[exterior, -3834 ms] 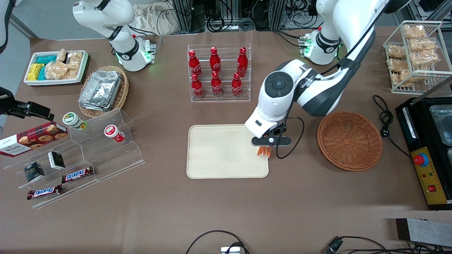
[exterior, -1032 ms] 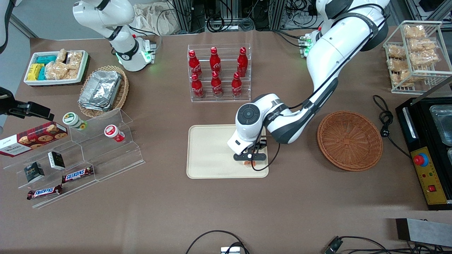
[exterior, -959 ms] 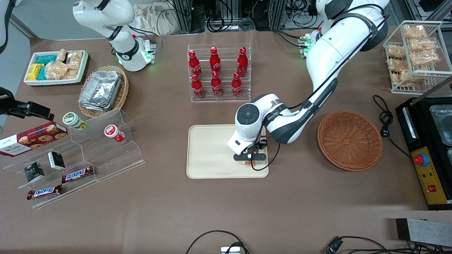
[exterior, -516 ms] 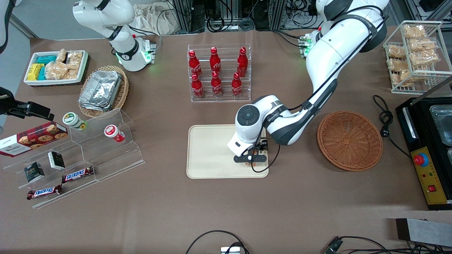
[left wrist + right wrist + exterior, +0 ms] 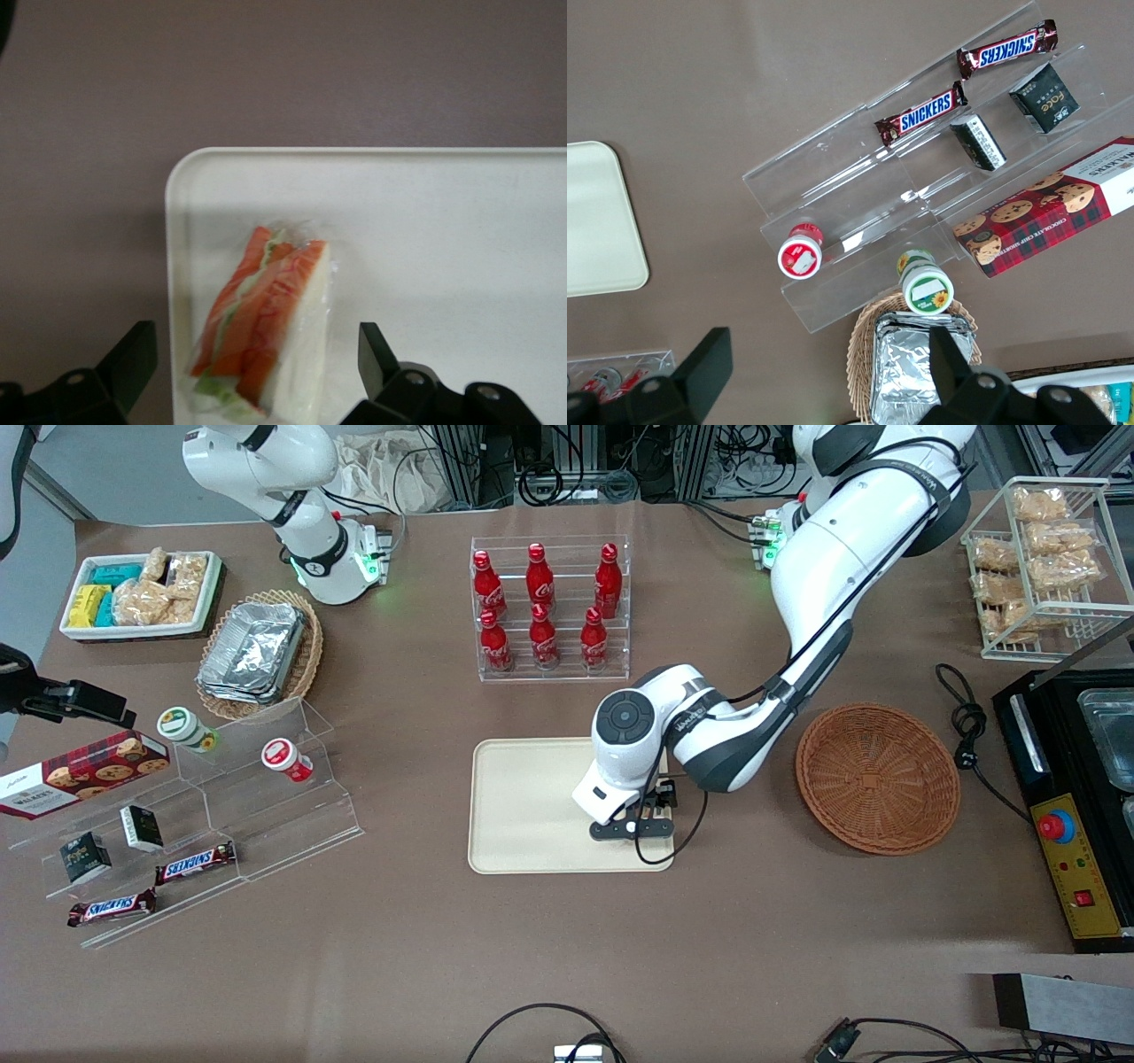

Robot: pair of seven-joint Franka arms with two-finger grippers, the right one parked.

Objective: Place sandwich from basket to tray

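Sandwich [image 5: 266, 332], a plastic-wrapped triangular wedge of white bread with orange-red and green layers on its cut edge, lies flat on the cream rectangular plastic tray [image 5: 532, 806], in the tray's rounded corner nearest the round reddish-brown wicker basket [image 5: 877, 778]. Left gripper [image 5: 257, 390] hangs directly over the sandwich, fingers [image 5: 128, 363] spread wide either side, holding nothing, not touching the wrap. In the front view the wrist hides the sandwich.

Table surface is matte brown, cables trailing along the edges. Basket sits beside the tray toward the working arm's end, nothing in it. Clear acrylic rack of red cola bottles [image 5: 545, 607] stands farther from the front camera than the tray. Stepped clear acrylic shelf [image 5: 204, 815] with chocolate bars is toward the parked arm's end. Tray is smooth with a low rim.
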